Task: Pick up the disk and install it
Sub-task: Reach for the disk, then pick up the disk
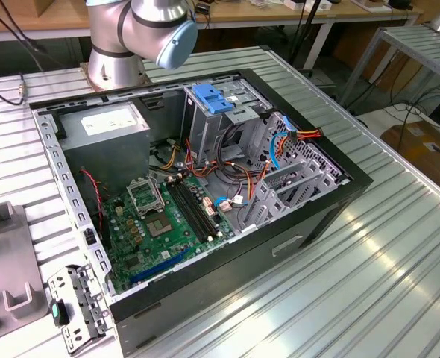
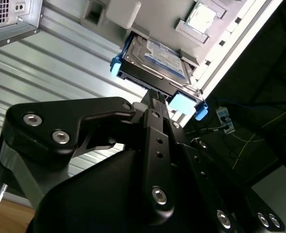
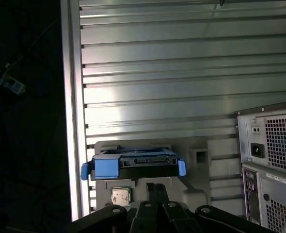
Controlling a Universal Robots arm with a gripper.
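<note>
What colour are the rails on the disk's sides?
Blue. The disk has bright blue side rails, clearest in the second wrist view.

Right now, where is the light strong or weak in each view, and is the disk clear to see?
Exterior view: even light, soft sheen on the ribbed table. First wrist view: glare band on the table, blackness beyond its edge; the disk is shaded but visible. Second wrist view: the disk is well lit.
</note>
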